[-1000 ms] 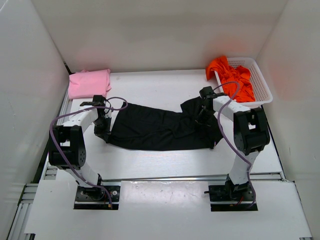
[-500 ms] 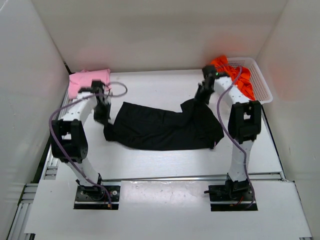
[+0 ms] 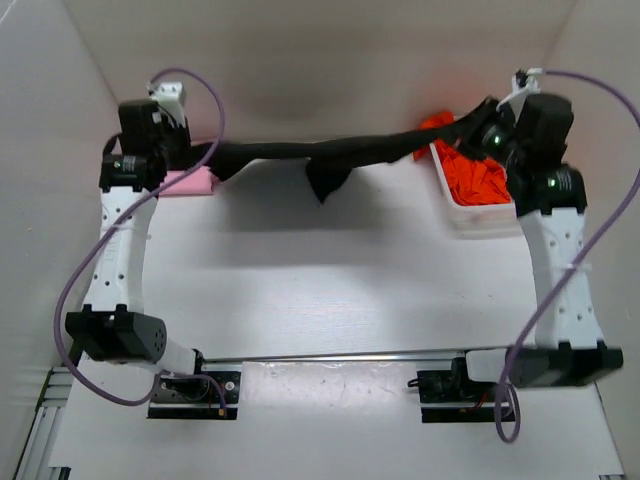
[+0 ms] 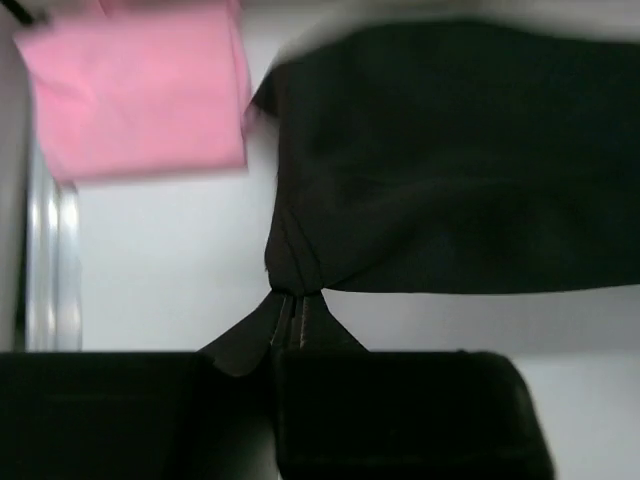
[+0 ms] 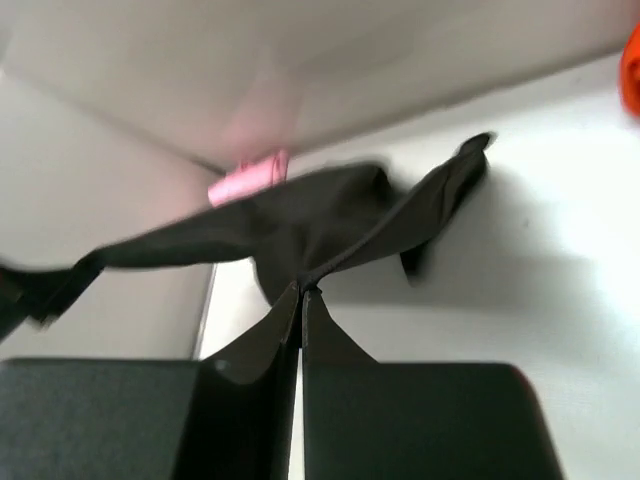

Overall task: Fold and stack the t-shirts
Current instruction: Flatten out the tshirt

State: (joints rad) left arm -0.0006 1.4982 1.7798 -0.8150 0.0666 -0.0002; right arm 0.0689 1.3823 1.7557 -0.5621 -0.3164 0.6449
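The black t-shirt [image 3: 320,158] hangs stretched in the air across the back of the table, held at both ends. My left gripper [image 3: 205,152] is shut on its left end, the cloth bunched at the fingertips [image 4: 290,295]. My right gripper [image 3: 462,125] is shut on its right end, pinching an edge [image 5: 303,288]. The black shirt [image 4: 450,160] fills the upper right of the left wrist view, and it [image 5: 320,215] sags ahead in the right wrist view. The folded pink t-shirt [image 3: 190,182] lies at the back left under the left arm. The orange-red t-shirt [image 3: 470,175] lies in the basket.
A white mesh basket [image 3: 470,212] stands at the back right, partly hidden by the right arm. White walls enclose the table on three sides. The pink shirt [image 4: 135,85] also shows below the left wrist camera.
Both arms have risen and swung toward the back, lifting the black t-shirt off the table and pulling it taut. The right gripper closed on the shirt's right end.
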